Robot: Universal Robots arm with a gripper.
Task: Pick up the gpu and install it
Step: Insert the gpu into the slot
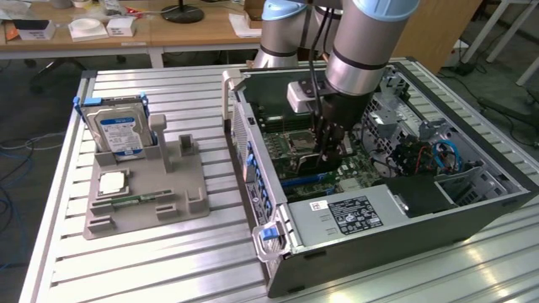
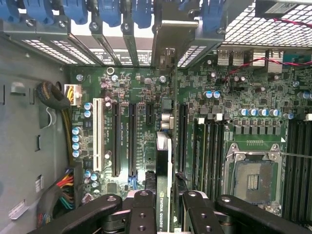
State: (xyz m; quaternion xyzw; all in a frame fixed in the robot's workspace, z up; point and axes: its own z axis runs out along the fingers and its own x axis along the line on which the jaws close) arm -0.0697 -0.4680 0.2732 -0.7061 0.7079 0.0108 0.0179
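**Gpu [image 2: 164,161] in gripper, over the expansion slots**

Item: gpu, seen edge-on in the wrist view with its NVIDIA Quadro label readable. Its metal end bracket [image 2: 168,53] points toward the rear slot openings of the computer case [image 1: 404,230].

Location: inside the case, upright above the motherboard [image 2: 146,97], between the long black slots [image 2: 117,139] and the memory slots [image 2: 209,146] beside the CPU socket [image 2: 253,178]. The case lies open on the slatted bench [image 1: 194,271], toward the edge on the exterior view's right.

Holder: gripper [image 2: 164,207], fingers [image 2: 141,209] pinching the card by its two faces.

Step, as judged: pickup done, installation in hand, card lined up over a slot. Whether its edge connector has entered the slot cannot be told.

Next move calls for: card square to the slot, bracket matched to its opening, pressure straight down without twist.

Also present: grey fixture tray [image 1: 143,202] toward the bench's opposite edge, carrying a hard drive [image 1: 120,132] and a memory stick [image 1: 135,200], well apart from the gripper.
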